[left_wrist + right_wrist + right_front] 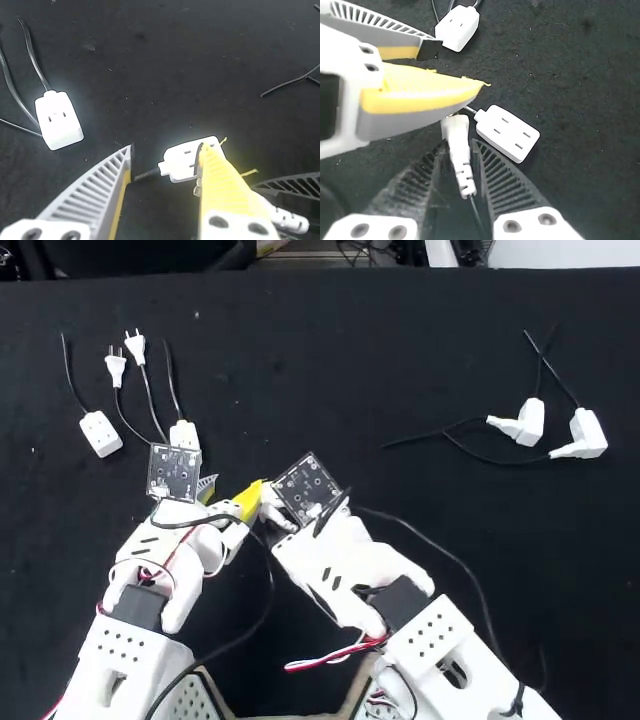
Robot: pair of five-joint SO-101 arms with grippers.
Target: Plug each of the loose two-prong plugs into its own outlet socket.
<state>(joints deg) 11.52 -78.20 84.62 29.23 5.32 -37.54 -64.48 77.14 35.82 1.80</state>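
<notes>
A white outlet socket (182, 159) lies on the black table below my open left gripper (166, 148), just beyond the tip of the yellow finger (220, 185). My right gripper (459, 144) is shut on a white plug (458, 150), whose front end sits just beside that yellow finger. From above, both grippers meet at mid-table, left gripper (240, 503) and right gripper (272, 516) almost touching. A second socket (58, 120) lies a little farther out.
Two small white plugs (124, 355) with black cords and two sockets (100, 432) (184, 433) lie at the far left. Two angled white plugs (520, 423) (581, 437) with cords rest at the far right. Loose black cords (440, 435) trail between.
</notes>
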